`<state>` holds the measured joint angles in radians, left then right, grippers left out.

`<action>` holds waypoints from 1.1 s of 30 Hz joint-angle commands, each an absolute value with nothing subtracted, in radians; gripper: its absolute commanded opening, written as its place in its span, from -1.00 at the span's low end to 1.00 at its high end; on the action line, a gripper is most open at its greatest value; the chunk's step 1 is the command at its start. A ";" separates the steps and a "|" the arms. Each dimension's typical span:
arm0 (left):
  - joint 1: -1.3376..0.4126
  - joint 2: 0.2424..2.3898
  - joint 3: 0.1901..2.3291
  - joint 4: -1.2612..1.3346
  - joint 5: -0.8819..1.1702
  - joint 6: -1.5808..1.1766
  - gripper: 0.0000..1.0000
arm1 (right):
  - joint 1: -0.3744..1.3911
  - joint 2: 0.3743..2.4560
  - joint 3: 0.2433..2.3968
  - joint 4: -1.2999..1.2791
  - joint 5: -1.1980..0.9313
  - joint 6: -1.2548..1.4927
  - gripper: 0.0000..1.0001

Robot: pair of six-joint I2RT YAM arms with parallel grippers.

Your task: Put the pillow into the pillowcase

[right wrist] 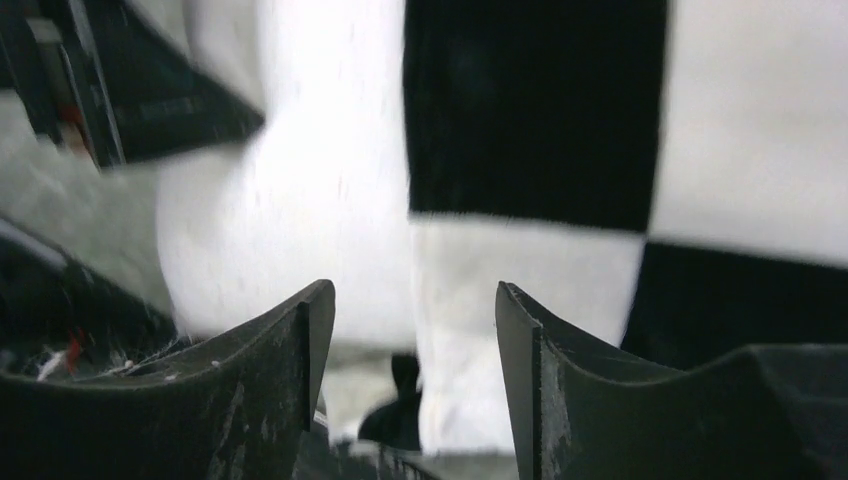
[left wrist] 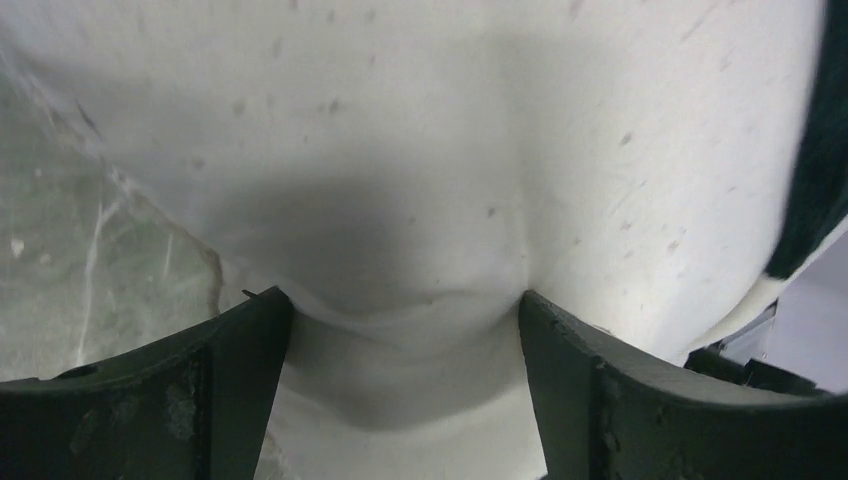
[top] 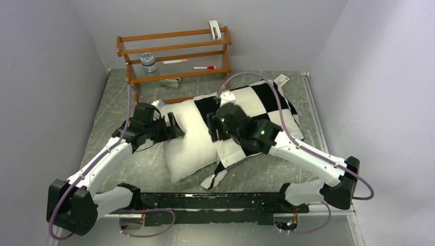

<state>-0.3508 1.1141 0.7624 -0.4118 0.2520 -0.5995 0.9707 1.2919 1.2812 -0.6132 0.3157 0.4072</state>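
1. Top external view: the pillow (top: 187, 141) lies on the table (top: 149, 171); its far right half sits inside the pillowcase (top: 267, 100), its near left half bare.
2. Left gripper (top: 173, 128) is at the pillow's exposed left edge; jaws apart, a soft white fold bulging between them unclamped; probably placed to shove the pillow inward.
3. Right gripper (top: 214, 125) is over the pillow's middle, at the pillowcase mouth; jaws apart with checkered cloth between, pinching nothing; likely set to draw the mouth further along.
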 commanded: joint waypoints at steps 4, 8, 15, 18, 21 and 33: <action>-0.364 1.044 0.717 -0.638 0.296 -0.547 0.75 | 1.206 1.323 1.199 -0.931 0.529 0.623 0.32; -0.364 1.009 0.690 -0.649 0.365 -0.571 0.75 | 1.287 1.368 1.148 -0.968 0.605 0.695 0.41; -0.383 0.953 0.499 -0.409 0.488 -0.755 0.74 | 1.335 1.482 1.008 -0.788 0.700 0.625 0.46; -0.410 0.972 0.394 -0.184 0.536 -0.887 0.69 | 1.332 1.530 0.969 -0.677 0.732 0.598 0.40; -0.451 1.004 0.298 0.120 0.553 -1.095 -0.13 | 1.327 1.613 1.004 -0.689 0.816 0.601 -0.17; -0.522 1.028 0.592 0.070 0.204 -1.133 -0.90 | 1.344 1.376 1.261 -0.288 0.299 0.274 -1.00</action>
<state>-0.4492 1.0515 0.5529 -0.0231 0.3283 -1.0767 1.3270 1.4845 1.2255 -0.6743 0.6403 0.3630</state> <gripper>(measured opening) 0.100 0.044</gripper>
